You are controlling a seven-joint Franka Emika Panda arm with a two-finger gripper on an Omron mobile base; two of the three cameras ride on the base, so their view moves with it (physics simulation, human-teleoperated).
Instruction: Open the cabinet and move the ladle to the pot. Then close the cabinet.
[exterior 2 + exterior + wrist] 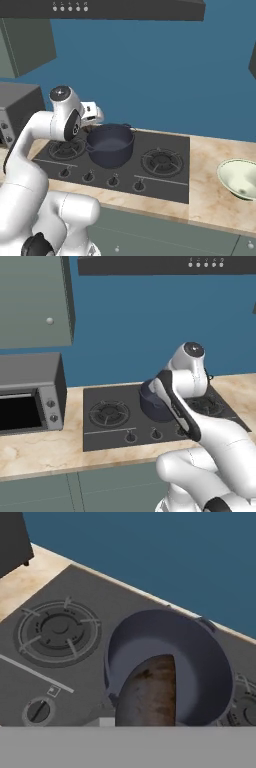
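My gripper (96, 116) hangs just over the near rim of the pot (111, 145), closed on the ladle (147, 694); its dark cup sits above the pot's mouth. Risk: releasing this close to the wall could tip the ladle out onto the hob (165, 162). The cabinet (35, 301) door looks shut already.

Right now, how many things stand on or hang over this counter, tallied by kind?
Pots: 1, the pot on the cooktop
Ladles: 1, the ladle, its head over the pot
Bowls: 1, the pale bowl on the counter
Countertop ovens: 1, the grey oven
Total: 4
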